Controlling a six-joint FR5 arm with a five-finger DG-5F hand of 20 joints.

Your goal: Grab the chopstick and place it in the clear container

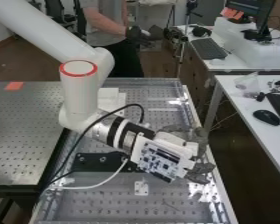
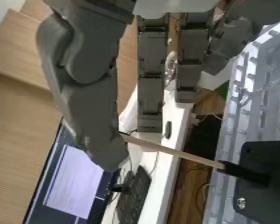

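Observation:
In the high view the hand is over the right part of the perforated bench, at the end of the white arm. The wrist view has the hand with its fingers straight and apart, and the thumb beside them. A thin wooden chopstick slants past the fingertips, one end at the thumb's edge. Its other end sits in a black holder. No finger is curled round it; whether the thumb touches it I cannot tell.
A black bracket lies on the perforated bench, with cables from the arm close by. To the right stands a white desk with a mouse. A dark perforated table adjoins at the left.

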